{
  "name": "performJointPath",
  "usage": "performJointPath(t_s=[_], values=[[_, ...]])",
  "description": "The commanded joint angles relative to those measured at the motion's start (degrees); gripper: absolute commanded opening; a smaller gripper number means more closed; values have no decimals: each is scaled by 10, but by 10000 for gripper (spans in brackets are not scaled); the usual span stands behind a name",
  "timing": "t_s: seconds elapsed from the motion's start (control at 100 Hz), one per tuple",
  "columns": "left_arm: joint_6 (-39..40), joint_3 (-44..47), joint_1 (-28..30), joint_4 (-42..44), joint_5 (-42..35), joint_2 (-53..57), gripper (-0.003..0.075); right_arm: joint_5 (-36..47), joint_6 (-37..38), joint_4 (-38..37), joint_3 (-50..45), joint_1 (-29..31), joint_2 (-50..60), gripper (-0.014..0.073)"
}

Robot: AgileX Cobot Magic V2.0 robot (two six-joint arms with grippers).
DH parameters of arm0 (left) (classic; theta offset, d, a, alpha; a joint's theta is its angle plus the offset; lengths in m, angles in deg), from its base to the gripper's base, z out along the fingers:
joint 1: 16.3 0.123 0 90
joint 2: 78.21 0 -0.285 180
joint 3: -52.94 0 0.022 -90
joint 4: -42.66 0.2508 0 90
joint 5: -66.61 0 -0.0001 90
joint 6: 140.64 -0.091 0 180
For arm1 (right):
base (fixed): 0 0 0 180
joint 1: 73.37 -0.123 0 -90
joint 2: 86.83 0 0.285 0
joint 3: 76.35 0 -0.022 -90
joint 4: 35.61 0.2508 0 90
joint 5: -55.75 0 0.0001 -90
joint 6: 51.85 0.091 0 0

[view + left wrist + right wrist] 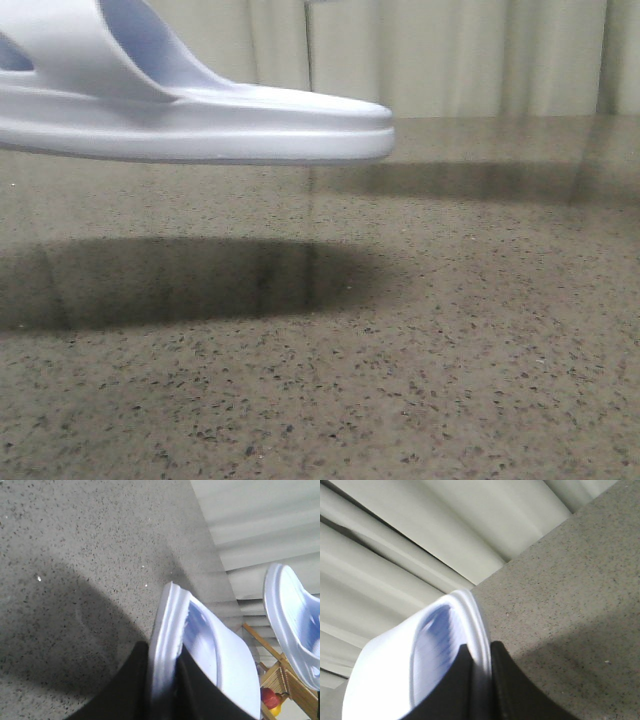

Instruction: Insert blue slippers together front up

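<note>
One pale blue slipper (200,125) hangs level above the table at the upper left of the front view, its rounded end pointing right; no gripper shows there. In the left wrist view my left gripper (164,650) is shut on the thick sole edge of a blue slipper (210,645), whose ribbed footbed faces away from the table. A second blue slipper (295,630) floats further off, near the curtain. In the right wrist view my right gripper (480,647) is shut on the sole edge of a blue slipper (395,665), held clear of the table.
The speckled brown stone table (400,350) carries the slipper's broad shadow (180,280). A pale curtain (450,50) hangs behind its far edge. A wooden rack (290,680) with red and yellow items stands past the table.
</note>
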Motion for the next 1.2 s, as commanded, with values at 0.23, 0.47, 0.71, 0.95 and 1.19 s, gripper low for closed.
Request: performJointPath(t_s=[0.23, 0.47, 0.71, 0.95, 1.19], values=[[0, -21, -4, -49, -37, -21, 16, -82, -8, 8, 24, -1, 80, -107], [-42, -21, -4, -93, -33, -27, 16, -142, -72, 75, 21, -3, 100, -107], [-94, -21, -4, -155, -25, -29, 16, -165, -131, 148, 21, -3, 98, -107], [-172, -21, -4, -235, -13, -29, 16, -188, -132, 154, 21, -3, 98, -107], [-215, -21, -4, -280, 15, -29, 16, -210, -206, 238, 21, -3, 89, -107]])
